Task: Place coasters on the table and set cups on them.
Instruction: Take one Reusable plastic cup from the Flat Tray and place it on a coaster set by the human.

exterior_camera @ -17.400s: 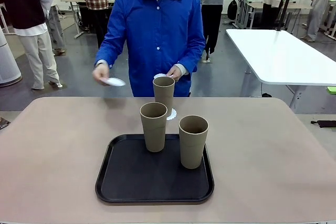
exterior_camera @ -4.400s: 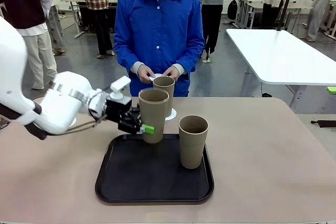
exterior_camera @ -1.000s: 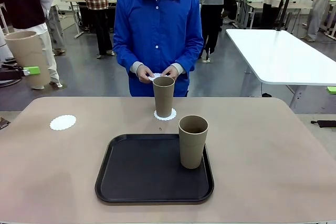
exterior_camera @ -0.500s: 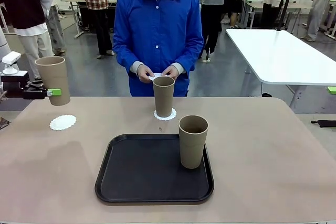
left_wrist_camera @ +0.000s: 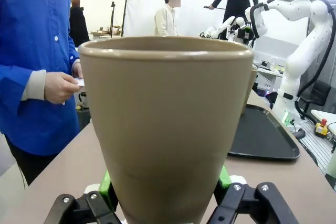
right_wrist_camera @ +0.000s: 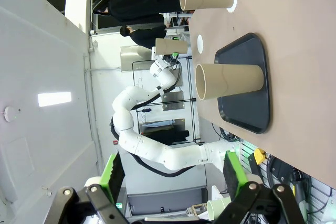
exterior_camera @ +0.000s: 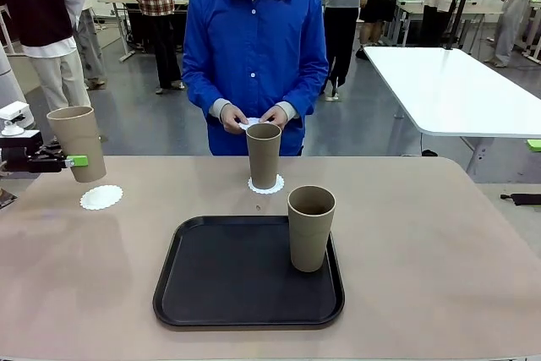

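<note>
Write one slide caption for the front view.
Left jaws hold one cup above a bare coaster; a second cup stands on the tray.

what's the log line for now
left gripper: shut on cup near bare coaster | right gripper: open | second cup: on tray

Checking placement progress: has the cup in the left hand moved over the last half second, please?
Yes: the cup has dropped slightly and shifted left, its base nearer the bare coaster.

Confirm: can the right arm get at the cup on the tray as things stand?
Probably yes. The right gripper is open and empty. The cup stands alone at the right side of the tray, with bare table beside it and nothing in the way.
</note>
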Tool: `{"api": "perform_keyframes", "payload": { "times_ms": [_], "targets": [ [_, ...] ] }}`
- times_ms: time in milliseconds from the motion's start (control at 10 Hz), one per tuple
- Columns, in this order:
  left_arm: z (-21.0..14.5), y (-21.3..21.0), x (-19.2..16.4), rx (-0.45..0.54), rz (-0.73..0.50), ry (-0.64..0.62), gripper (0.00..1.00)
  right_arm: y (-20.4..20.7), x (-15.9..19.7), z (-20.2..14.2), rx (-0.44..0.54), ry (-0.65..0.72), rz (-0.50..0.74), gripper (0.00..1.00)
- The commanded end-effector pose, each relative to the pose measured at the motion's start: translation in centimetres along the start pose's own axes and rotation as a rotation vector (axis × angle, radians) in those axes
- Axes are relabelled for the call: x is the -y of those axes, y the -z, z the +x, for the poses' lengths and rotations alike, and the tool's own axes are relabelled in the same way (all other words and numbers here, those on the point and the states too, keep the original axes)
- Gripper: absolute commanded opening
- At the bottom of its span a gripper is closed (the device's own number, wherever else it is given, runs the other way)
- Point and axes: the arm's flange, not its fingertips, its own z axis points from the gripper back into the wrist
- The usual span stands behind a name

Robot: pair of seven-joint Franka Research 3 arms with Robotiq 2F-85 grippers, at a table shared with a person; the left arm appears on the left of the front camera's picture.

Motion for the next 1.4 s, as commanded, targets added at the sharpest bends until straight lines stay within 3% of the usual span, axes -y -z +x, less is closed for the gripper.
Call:
{"api": "perform_keyframes", "payload": {
  "times_ms": [0,1300],
  "targets": [
    [-1.5,-0.1,-1.0,-0.013,-0.034,-0.019,0.84,0.0,-0.2,0.0,0.002,-0.006,0.007,1.0],
    [-5.5,1.3,-2.7,-0.027,-0.049,0.055,0.84,0.0,-0.2,0.0,0.002,-0.006,0.007,1.0]
  ]
}}
